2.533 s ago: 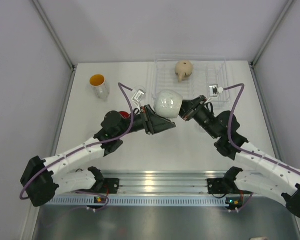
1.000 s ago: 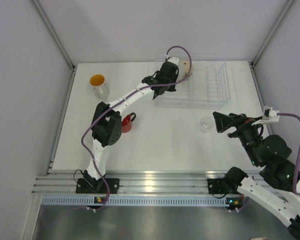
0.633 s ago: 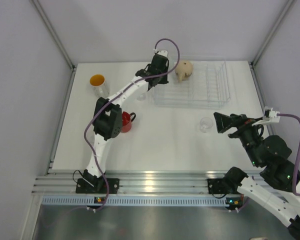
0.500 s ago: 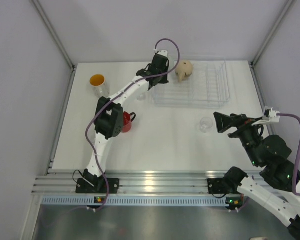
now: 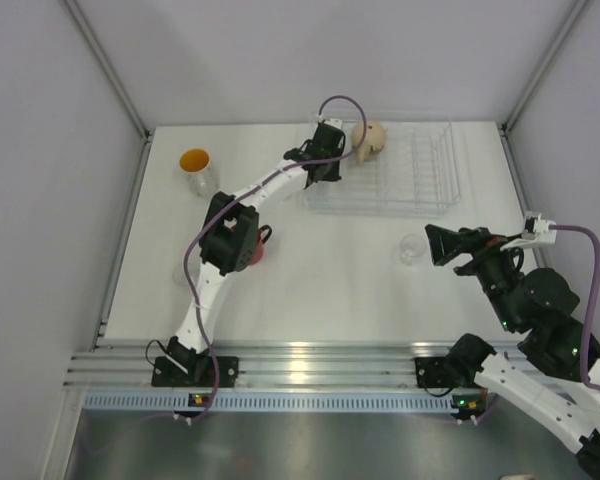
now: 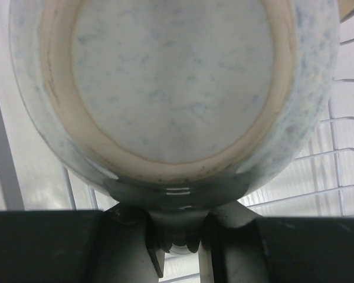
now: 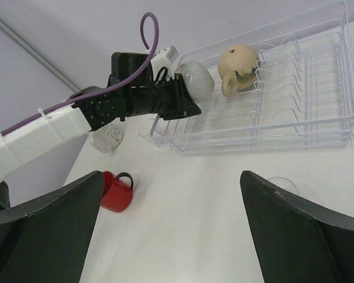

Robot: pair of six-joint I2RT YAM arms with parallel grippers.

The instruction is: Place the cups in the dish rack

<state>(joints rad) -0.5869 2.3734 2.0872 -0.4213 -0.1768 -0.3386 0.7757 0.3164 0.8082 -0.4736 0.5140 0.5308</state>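
My left claw (image 6: 177, 236), clamped on the white mug (image 7: 196, 79), has swung in over the dish rack (image 5: 420, 175) at its left end, by the far edge of the table (image 5: 330, 290), beside the tan mug (image 5: 368, 138); setting it down looks next. My right claw (image 5: 430, 245) gapes empty.

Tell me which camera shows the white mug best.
Right wrist: the whole white mug shows, held by the left gripper at the dish rack's left end, beside the tan mug. Left wrist shows only its speckled base, cropped. The top view mostly hides it under the arm.
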